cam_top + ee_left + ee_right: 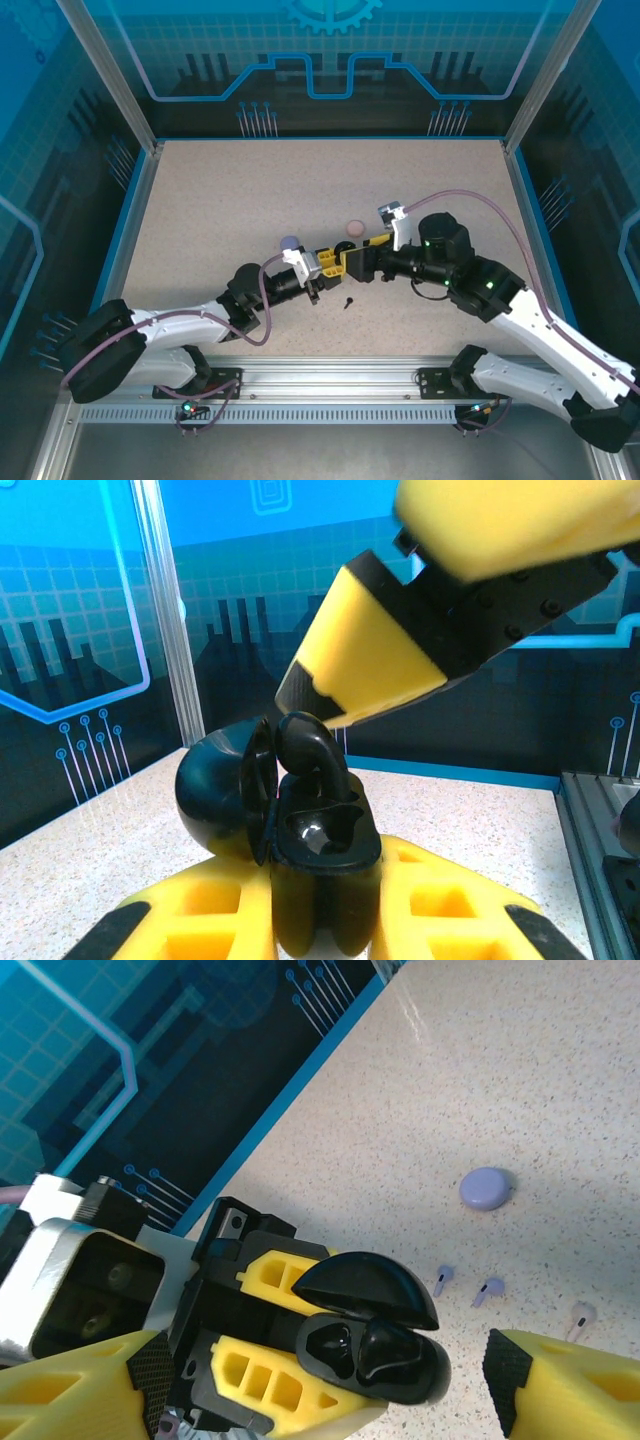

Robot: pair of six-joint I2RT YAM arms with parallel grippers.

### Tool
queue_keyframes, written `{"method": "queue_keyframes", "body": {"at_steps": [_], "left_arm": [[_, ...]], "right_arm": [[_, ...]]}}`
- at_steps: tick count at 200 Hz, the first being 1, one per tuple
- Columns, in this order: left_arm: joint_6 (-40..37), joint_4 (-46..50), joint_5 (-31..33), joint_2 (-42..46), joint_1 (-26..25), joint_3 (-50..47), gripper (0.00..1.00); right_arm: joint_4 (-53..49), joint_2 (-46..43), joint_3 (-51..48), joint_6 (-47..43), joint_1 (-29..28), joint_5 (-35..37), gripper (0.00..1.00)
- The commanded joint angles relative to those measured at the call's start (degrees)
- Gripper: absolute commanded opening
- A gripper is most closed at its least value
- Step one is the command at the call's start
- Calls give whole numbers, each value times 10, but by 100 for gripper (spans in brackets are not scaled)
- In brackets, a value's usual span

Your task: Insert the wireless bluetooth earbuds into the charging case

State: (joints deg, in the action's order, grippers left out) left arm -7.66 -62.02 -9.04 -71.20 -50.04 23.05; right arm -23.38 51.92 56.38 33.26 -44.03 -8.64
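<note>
- Black against the speckled table (220,200), a loose bud (349,300) lies at 6 o'clock from where the left gripper (322,266) and right gripper (352,262) meet mid-table. A lilac case (291,242) sits at their 10 o'clock and a pink case (353,229) at 1 o'clock.
- From the left wrist, the left gripper is clamped tight on the black case (320,880), its lid (215,790) swung open toward 9 o'clock. A seated bud (310,752) stands in it, head above its well, so it looks only half home. A yellow finger (370,660) of the right gripper hangs just above, at 1 o'clock.
- From the right wrist, the right gripper is spread wide and holds nothing. The case's well at 9 o'clock seems empty, though the gloss makes that uncertain.
- Two lilac buds (489,1288) and a pale bud (581,1311) lie on the table at the case's 3 o'clock.
- To do this well, press the bud straight down with one fingertip, keeping the case level.
</note>
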Motion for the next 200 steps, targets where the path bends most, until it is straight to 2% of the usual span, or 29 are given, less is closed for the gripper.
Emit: {"method": "queue_keyframes", "body": {"at_steps": [1,70,141,200], "left_arm": [[-5,-24,-14,12,-1,1,0],[2,-24,-11,5,-1,3,0],[3,-20,-3,1,-1,6,0],[3,-20,-1,-7,-1,9,0]], "right_arm": [[16,10,21,-8,5,-20,84],[22,16,24,-14,3,-32,82],[7,9,23,-16,2,-34,72],[0,4,19,-14,-1,-29,68]]}}
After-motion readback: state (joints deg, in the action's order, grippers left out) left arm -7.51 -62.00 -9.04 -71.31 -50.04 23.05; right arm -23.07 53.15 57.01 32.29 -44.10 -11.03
